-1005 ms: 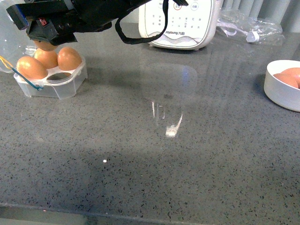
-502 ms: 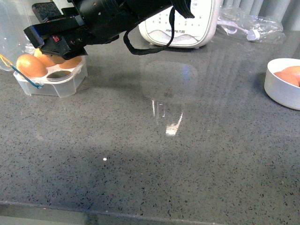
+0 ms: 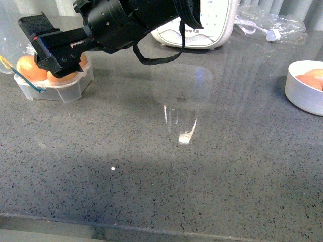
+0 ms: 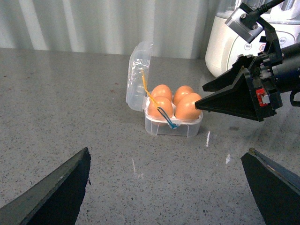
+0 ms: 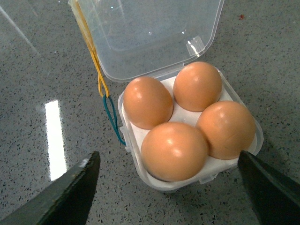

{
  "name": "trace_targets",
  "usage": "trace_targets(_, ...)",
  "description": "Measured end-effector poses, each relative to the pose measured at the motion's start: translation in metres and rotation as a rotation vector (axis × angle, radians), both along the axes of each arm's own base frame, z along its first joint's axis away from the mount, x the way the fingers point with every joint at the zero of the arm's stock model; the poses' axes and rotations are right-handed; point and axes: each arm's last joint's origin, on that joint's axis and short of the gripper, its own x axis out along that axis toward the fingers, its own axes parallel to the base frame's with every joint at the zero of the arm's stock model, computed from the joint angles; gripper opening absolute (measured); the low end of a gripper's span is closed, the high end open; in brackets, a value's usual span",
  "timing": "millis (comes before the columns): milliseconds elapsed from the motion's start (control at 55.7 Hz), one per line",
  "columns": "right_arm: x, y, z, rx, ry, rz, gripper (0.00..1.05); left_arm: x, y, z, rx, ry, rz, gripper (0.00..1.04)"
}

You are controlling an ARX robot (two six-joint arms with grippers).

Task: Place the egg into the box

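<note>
Right gripper [image 5: 166,161], jaws apart, close by the egg [image 5: 174,151] seated in the box [image 5: 187,183] (all four hollows full).

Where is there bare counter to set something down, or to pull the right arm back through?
The wide grey counter between the box and the white bowl is bare, right to the near edge. It is crowded at far left, where the right gripper hangs over the full box, and along the back by the white appliance and plastic bag.
</note>
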Motion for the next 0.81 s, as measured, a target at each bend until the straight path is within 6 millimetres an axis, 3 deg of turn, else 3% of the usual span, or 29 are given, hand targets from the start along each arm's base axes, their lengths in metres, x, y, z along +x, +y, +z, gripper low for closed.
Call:
trace_targets(72, 0.0, 0.0, 0.001, 0.004, -0.003, -0.001, 0.99, 0.0, 0.0, 0.0, 0.0, 0.0, 0.0, 0.98)
trace_targets(377, 0.0, -0.013, 0.017, 0.028, -0.033, -0.028, 0.97, 0.0, 0.0, 0.0, 0.0, 0.0, 0.0, 0.98)
trace_targets(538, -0.003, -0.04, 0.037, 0.034, -0.085, -0.132, 0.97, 0.0, 0.0, 0.0, 0.0, 0.0, 0.0, 0.98)
trace_targets(807, 0.007, -0.107, 0.054, 0.028, -0.126, -0.542, 0.97, 0.0, 0.0, 0.0, 0.0, 0.0, 0.0, 0.98)
